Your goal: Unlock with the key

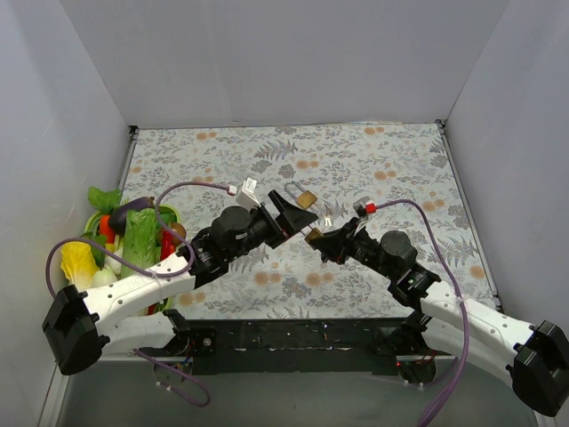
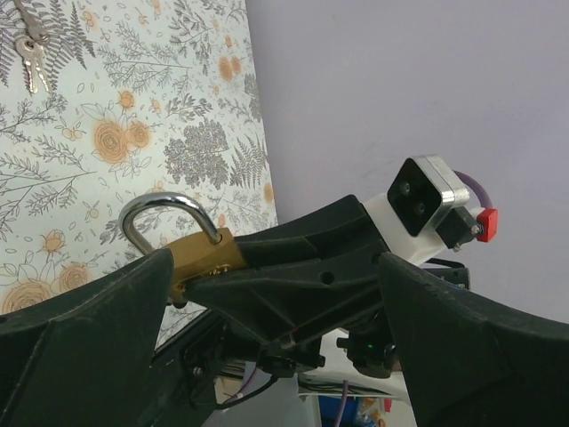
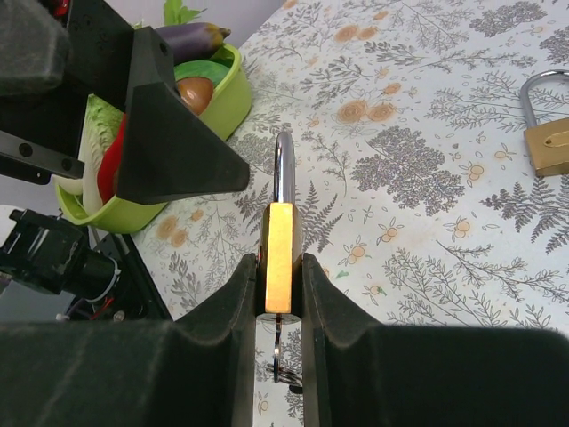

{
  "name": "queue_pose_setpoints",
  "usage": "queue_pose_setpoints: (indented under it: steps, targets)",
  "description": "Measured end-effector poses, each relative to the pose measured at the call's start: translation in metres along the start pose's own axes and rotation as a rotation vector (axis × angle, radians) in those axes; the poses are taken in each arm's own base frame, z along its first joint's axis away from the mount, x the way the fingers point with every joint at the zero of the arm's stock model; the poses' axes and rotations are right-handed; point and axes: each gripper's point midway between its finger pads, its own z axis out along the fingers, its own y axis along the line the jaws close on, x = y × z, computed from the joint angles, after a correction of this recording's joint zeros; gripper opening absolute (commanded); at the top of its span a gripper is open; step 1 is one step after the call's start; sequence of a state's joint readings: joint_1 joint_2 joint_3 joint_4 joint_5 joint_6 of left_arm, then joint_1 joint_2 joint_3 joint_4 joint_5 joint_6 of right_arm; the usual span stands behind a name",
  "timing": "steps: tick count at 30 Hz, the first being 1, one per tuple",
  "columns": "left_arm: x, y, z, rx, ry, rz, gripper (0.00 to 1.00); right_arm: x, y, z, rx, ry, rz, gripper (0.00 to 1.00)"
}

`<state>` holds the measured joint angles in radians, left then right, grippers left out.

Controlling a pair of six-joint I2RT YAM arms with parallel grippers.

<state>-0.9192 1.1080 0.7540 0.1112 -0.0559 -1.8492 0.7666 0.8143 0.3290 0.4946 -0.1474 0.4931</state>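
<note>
right gripper [image 3: 280, 267] pinched on a brass padlock [image 3: 280, 233], fingers pressed flat against both sides of the body, shackle pointing away from the wrist. held up off the table [image 1: 382, 160], near its middle, a little right of centre. could not tell from any view whether the shackle was latched. small metal bit noted under the lock body in the right wrist view; too dim to say whether a key.

left gripper [image 1: 284, 220] spread wide, nothing between the fingers [image 2: 80, 320]. hovered just beside the held padlock, facing it from the left, apart from it.

second padlock [image 1: 304, 197] lay flat on the floral cloth just beyond the two grippers, touched by neither.

keys [image 2: 32, 53] lay on the table near the second padlock, seen at the top corner of the left wrist view and in the top external view, touched by neither gripper.

green bowl [image 3: 224, 100] of vegetables sat at the left edge of the table, beside the left arm: eggplant [image 3: 188, 39] on top, lettuce leaves, something red underneath.
</note>
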Motion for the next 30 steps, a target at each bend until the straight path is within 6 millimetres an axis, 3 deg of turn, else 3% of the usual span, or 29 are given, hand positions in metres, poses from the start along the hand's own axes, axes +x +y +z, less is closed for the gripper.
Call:
queue_pose_setpoints:
  steps: [6, 18, 30]
  targets:
    - [0.006, 0.01, -0.007, 0.0, 0.009, -0.033, 0.98, 0.004, -0.005, -0.001, 0.026, 0.012, 0.0, 0.01]
    - [0.018, 0.038, 0.01, -0.082, 0.045, -0.039, 0.98, 0.008, -0.004, 0.0, 0.022, 0.027, -0.005, 0.01]
    - [0.017, 0.035, 0.028, -0.097, 0.047, -0.026, 0.98, 0.012, 0.003, 0.004, -0.008, 0.037, 0.005, 0.01]
